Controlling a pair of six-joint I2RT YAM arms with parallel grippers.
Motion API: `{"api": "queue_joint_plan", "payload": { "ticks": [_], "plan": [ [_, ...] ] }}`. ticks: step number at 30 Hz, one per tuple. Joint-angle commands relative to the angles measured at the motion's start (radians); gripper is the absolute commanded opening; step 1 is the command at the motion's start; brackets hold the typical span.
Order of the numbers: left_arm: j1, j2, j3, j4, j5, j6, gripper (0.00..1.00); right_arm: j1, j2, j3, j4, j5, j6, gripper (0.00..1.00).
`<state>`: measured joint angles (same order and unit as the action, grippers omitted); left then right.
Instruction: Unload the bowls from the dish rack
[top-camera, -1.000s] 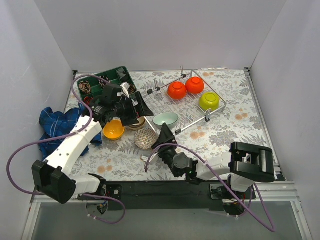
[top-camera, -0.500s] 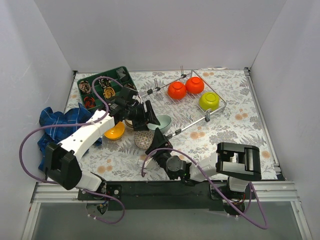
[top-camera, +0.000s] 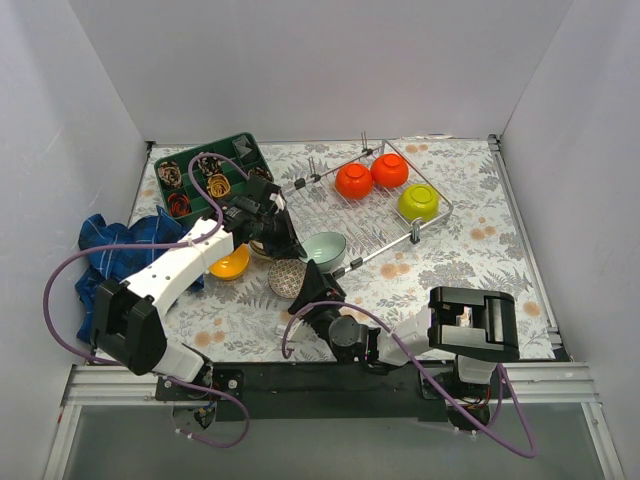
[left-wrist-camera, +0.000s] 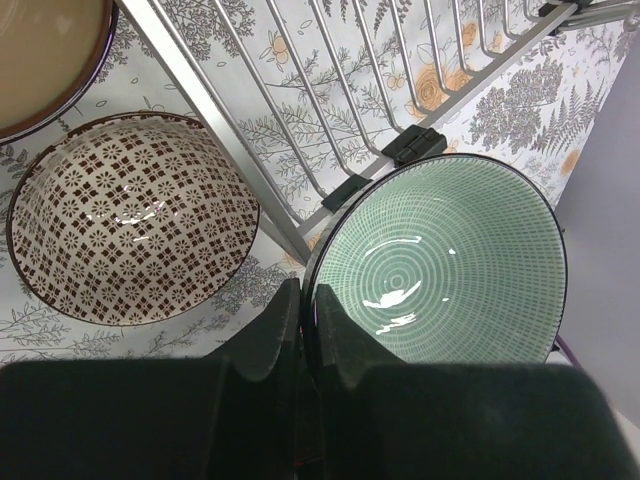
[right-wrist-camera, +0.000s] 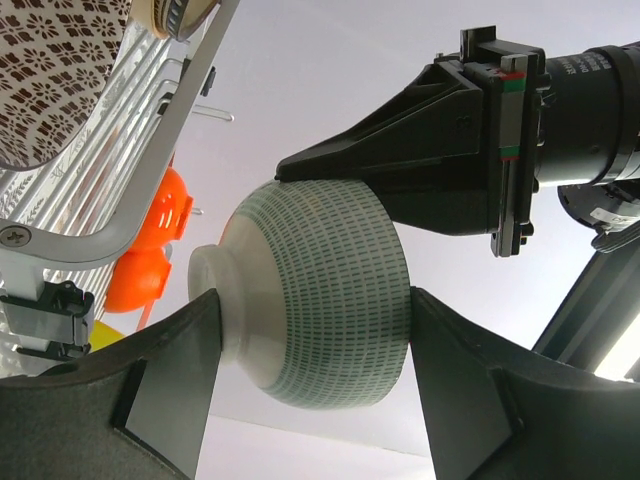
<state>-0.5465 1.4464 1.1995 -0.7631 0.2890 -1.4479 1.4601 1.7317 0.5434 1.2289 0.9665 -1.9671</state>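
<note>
Handing green bowl (left-wrist-camera: 440, 255) over at rack (top-camera: 380, 222) edge: left gripper (left-wrist-camera: 305, 300) pinches rim, right gripper (right-wrist-camera: 315, 295) still holds it, should open next.

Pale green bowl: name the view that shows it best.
Left wrist: the pale green bowl sits large, its ringed inside fully visible, the left hand pinching its rim. Right wrist shows only its outside and foot; top external shows it small.

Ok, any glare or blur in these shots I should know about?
Left wrist: bright glints on the pale green bowl and the lattice bowl; the left fingers are a dark, soft blur. Right wrist: that green bowl is sharp, the right fingers are blurred, and the backdrop is bright. Top external: even light, soft shadows, no blur.
</note>
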Motion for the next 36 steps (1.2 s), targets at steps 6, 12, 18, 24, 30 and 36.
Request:
{"api": "queue_joint_plan", "payload": {
  "ticks": [6,12,18,24,30,36],
  "plan": [
    [-0.02,-0.087,0.08,-0.01,-0.134,0.014,0.0,0.003,-0.052,0.024,0.666,0.052,0.037,0.76],
    [-0.006,-0.09,0.178,-0.042,-0.339,0.047,0.0,0.029,-0.099,-0.029,0.669,0.142,0.068,0.99],
    [-0.004,-0.15,0.146,-0.03,-0.45,0.093,0.0,0.039,-0.181,-0.083,0.669,0.288,0.116,0.98],
    [-0.004,-0.262,-0.007,0.018,-0.493,0.147,0.0,0.039,-0.291,-0.111,0.667,0.408,0.134,0.99],
    [-0.004,-0.403,-0.159,0.062,-0.484,0.188,0.0,0.031,-0.313,-0.076,0.664,0.474,0.16,0.99],
    [-0.004,-0.481,-0.316,0.123,-0.403,0.195,0.0,-0.073,-0.273,0.076,0.661,0.456,0.25,0.99]
  ]
}}
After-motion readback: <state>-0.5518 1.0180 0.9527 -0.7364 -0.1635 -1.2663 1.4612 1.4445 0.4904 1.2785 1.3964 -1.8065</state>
